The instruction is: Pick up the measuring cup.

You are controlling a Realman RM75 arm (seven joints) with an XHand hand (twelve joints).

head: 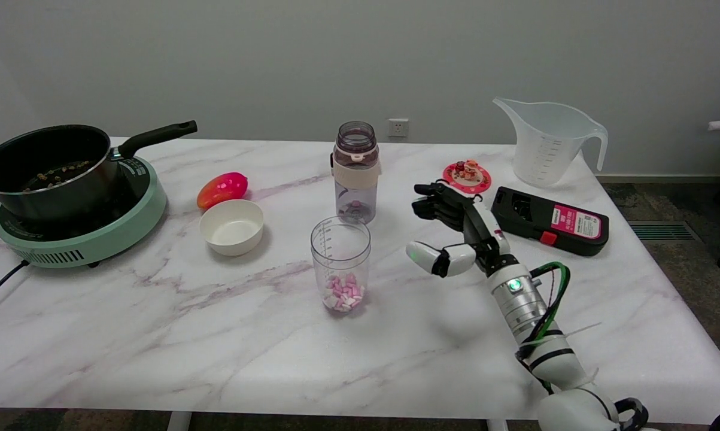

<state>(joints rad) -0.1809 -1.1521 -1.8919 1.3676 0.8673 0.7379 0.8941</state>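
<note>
Clear plastic measuring cup [340, 265], upright near the middle of the marble table [156, 335], pink and white pellets in its base; not yet grasped.
Right hand [455, 230] hangs to the cup's right, apart from it, holding nothing, fingers spread and thumb set opposite them, palm turned toward the cup: by my reading, a shape made ready to wrap its side wall. Purple-tinted bottle [355, 172] stands just behind the cup, so a sideways approach looks safer than one from the rear. White bowl [232, 227] and red fruit [222, 188] lie to the left; black device [550, 220] and large jug [548, 142] sit right, behind the arm.
</note>
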